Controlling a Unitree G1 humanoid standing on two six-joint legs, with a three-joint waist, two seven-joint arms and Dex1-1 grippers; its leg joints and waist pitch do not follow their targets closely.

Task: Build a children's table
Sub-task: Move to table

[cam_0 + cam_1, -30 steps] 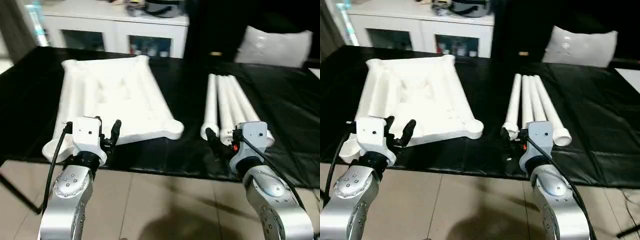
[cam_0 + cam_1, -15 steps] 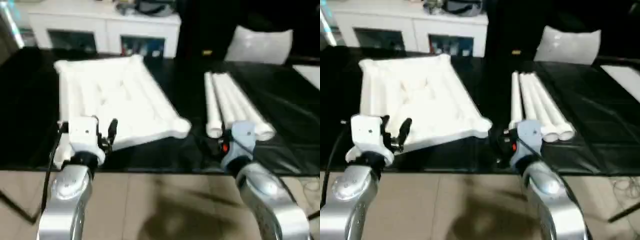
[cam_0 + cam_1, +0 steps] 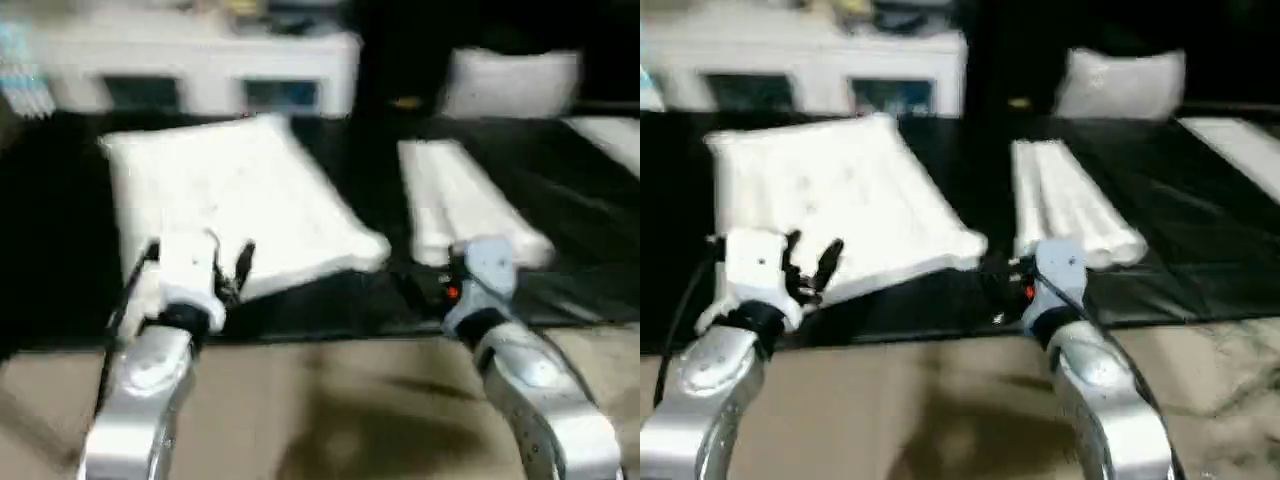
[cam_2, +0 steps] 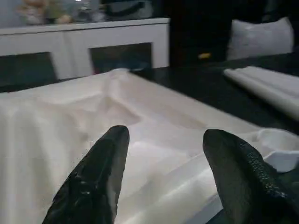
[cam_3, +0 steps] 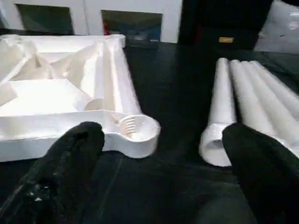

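Table top (image 4: 154,140) lies just beyond the spread left fingers (image 4: 96,182).

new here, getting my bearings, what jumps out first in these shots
The white tabletop lies upside down on the black cloth, ribs and a threaded corner socket facing up. To its right the four legs lie side by side. Both grippers, left and right, hang open at the near edge, holding nothing.

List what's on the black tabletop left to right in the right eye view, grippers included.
left gripper → table top lying ribbed side up → right gripper → bundle of legs → grey-white panel at the far right edge.
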